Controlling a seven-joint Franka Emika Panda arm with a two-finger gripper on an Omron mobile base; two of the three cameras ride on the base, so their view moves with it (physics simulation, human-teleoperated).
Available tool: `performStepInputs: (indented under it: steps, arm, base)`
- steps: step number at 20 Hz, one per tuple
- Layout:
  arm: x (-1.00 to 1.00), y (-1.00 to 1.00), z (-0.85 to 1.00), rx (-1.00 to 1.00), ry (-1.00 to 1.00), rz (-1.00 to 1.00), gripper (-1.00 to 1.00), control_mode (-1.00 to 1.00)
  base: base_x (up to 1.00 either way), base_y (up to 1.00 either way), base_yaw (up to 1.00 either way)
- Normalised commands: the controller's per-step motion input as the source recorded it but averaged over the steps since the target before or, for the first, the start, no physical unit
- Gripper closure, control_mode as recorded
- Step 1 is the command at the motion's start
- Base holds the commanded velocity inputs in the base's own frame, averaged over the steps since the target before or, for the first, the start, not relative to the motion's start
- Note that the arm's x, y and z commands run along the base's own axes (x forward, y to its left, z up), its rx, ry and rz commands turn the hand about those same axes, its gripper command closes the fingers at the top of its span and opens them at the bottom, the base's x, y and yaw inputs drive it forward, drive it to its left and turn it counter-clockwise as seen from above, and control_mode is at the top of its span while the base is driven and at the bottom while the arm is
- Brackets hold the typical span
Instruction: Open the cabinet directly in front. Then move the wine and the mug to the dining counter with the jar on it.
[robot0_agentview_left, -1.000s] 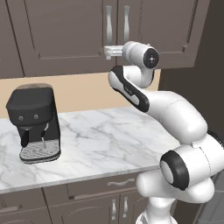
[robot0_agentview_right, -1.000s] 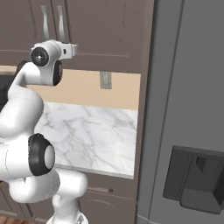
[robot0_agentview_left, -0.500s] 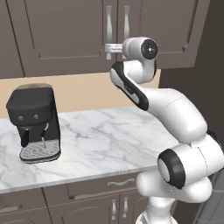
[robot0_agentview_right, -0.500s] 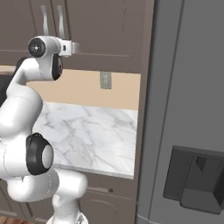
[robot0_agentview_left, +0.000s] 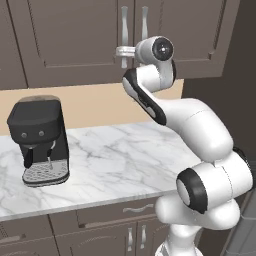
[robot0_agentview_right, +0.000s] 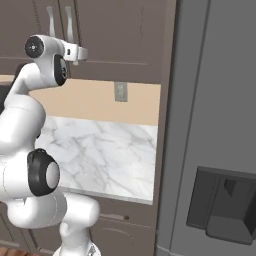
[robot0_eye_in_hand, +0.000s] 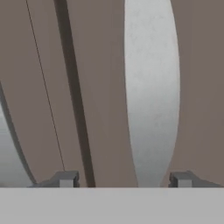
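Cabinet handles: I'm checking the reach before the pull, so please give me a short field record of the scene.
cabinet: both doors shut
handles: two long silver ones side by side at the door seam
left handle: gripper at its lower part
right handle: between the fingertips in the hand view
gripper: at the handles, jaws apart, nothing clamped
coffee machine: on the marble worktop, left of the arm
refrigerator: right of the worktop
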Motion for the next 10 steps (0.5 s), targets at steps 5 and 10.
performStepInputs:
  steps: [5,10]
  arm:
    - [0.97,-0.19,-0.54,0.0,0.0,0.0,1.0,-1.0]
    - [0.08,-0.08,-0.06,0.0,0.0,0.03,1.0,-1.0]
  base:
    - [0.0,0.0,0.0]
    - [0.0,0.0,0.0]
